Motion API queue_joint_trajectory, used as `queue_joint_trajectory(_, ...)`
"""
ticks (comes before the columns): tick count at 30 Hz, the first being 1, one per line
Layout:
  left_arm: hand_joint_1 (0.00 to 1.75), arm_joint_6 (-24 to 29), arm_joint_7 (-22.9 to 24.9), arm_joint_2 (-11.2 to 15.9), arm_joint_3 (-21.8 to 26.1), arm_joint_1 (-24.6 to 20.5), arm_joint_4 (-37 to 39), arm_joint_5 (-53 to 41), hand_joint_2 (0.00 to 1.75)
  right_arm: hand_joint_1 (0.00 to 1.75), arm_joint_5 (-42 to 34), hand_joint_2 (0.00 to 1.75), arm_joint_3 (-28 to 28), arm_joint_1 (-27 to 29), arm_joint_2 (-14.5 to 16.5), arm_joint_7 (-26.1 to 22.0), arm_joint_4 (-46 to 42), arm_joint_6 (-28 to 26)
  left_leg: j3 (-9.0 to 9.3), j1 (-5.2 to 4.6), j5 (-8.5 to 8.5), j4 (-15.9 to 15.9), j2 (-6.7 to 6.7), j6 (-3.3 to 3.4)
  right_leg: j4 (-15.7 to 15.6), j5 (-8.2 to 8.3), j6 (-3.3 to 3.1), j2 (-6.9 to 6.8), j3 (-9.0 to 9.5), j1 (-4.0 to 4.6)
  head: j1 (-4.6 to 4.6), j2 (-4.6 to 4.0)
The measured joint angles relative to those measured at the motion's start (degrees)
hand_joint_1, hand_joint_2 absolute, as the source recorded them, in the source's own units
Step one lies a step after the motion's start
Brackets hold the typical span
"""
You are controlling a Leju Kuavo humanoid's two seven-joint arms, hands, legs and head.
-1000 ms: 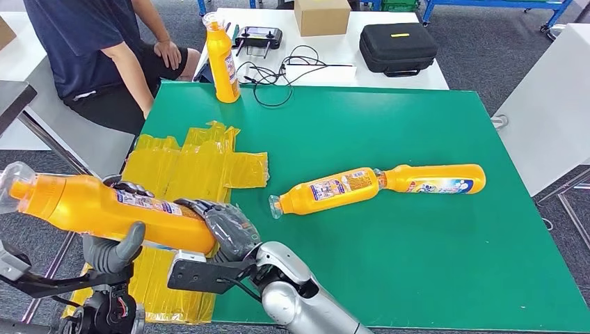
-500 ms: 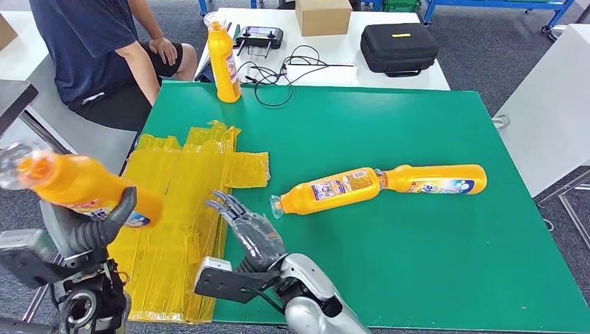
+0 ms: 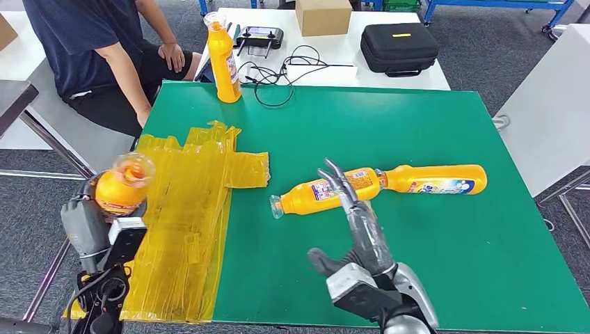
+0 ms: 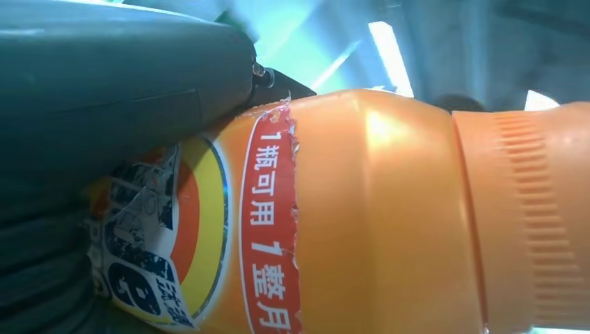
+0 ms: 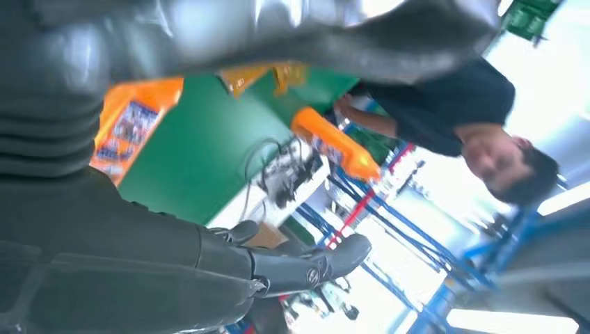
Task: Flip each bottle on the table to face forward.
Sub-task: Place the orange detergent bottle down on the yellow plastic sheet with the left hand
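The green table [image 3: 417, 229] spreads wide under the head view, and a sheet of crumpled yellow plastic [image 3: 184, 209] covers its near-left part, hanging past the near edge. A person in a dark shirt [image 3: 83, 49] sits at the far left, just off the table's corner.

Out in the middle, two orange bottles lie on their sides, end to end, their long axes running left to right. The left lying bottle [image 3: 323, 191] has its cap at the left and tilts a touch toward the near side; the right lying bottle [image 3: 435, 179] has its neck pointing left, meeting the other's base. A third standing bottle [image 3: 222, 59] is upright at the far-left corner of the green.

Near left, off the table edge, the left hand [image 3: 87, 223] grips a held bottle [image 3: 124, 184], fingers wrapped around its body, cap end pointing up toward the camera; the left wrist view shows its label [image 4: 209, 236] right against the grey fingers.

The right hand [image 3: 358, 223] is raised over the near middle of the table, fingers straight and apart, holding nothing, fingertips [image 3: 334, 174] reaching toward the left lying bottle in the picture; contact cannot be told.
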Motion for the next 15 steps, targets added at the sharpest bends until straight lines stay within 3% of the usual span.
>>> queue_joint_trajectory(3, 1.75, 0.14, 0.19, -1.28, 2.1, -0.04, 2.02, -12.24, 1.75, 0.0, -1.23, 0.0, -2.28, 1.6, -1.28, -1.78, -3.23, 1.13, -0.01, -0.01, -0.02, 0.0, 0.03, 0.0, 0.0, 0.0, 0.0, 0.03, -0.01, 0.0, 0.01, 0.0)
queue_joint_trajectory(7, 1.75, 0.15, 0.29, -1.85, 2.82, -0.05, 2.79, -15.18, 1.75, 0.0, -1.52, 0.0, -2.92, 1.87, -1.48, -2.11, -4.01, 1.62, -0.01, -0.01, -0.03, 0.0, 0.07, 0.0, 0.0, 0.0, 0.0, 0.07, -0.04, 0.0, 0.01, -0.01)
queue_joint_trajectory(12, 1.75, 0.15, 4.9, -7.52, 1.53, 1.21, 5.08, -32.32, 1.75, 0.0, -1.42, 0.0, -5.71, 1.91, -1.58, -2.75, -5.41, 3.19, 0.0, -0.03, 0.0, 0.0, 0.02, 0.03, 0.0, 0.01, 0.01, -0.01, 0.03, -0.02, 0.0, 0.0)
queue_joint_trajectory(15, 1.75, 0.16, 6.31, -8.03, -0.19, 1.22, 6.22, -33.67, 1.75, 0.0, -1.48, 0.0, -6.38, 1.98, -1.37, -3.03, -5.43, 3.75, 0.0, -0.03, -0.01, 0.0, 0.02, 0.03, -0.01, 0.01, 0.01, -0.01, 0.02, -0.02, -0.01, -0.01)
